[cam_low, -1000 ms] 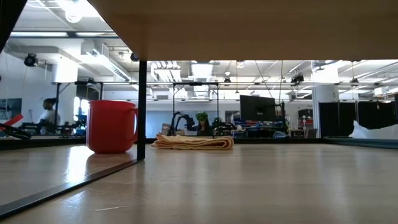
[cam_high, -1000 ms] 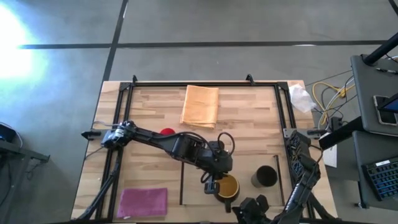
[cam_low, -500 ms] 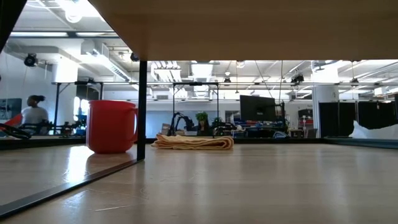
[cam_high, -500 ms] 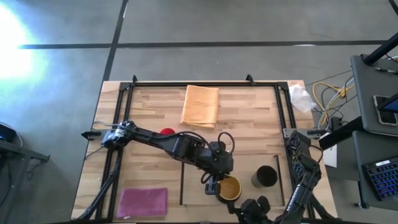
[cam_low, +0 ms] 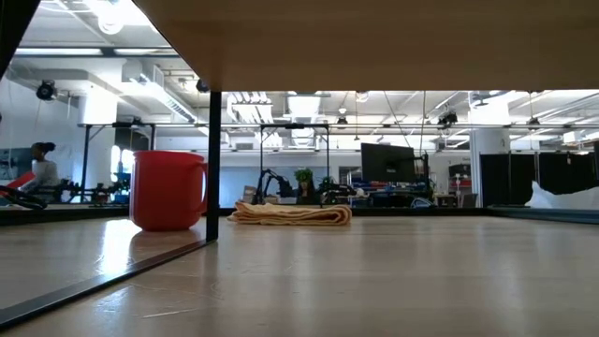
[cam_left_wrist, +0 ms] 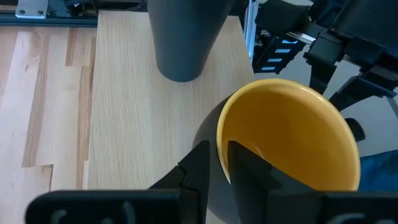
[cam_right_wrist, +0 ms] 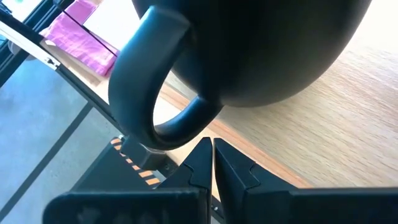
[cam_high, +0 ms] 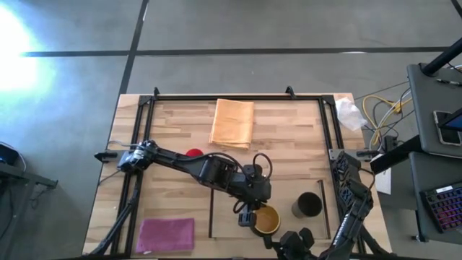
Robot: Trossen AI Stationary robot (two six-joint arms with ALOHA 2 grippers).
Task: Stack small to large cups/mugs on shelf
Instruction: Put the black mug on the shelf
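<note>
I find no readable writing or brand on anything here. I count three mugs and two cloths.

My left gripper (cam_high: 249,214) reaches over the shelf (cam_high: 227,225), the pale area edged by thin dark strips at the near part of the bench (cam_high: 180,130), and it is clamped on the rim of the brown mug (cam_high: 264,219): one finger (cam_left_wrist: 244,171) sits inside against the yellow wall, the other outside on the dark wall. The black mug (cam_high: 308,205) stands on the shelf just beyond that gripper, on its far side from my left arm's base (upright, apart from the brown one). The red mug (cam_high: 193,153) stands well behind the gripper, beside my left arm, outside the shelf.

My right gripper (cam_right_wrist: 210,157) waits at the bench's near edge with its fingers pressed together on nothing; the brown mug's handle (cam_right_wrist: 152,99) hangs just ahead of them, not touched.

The orange cloth (cam_high: 232,123) lies folded far across the bench; the magenta cloth (cam_high: 166,234) lies by the near corner.
</note>
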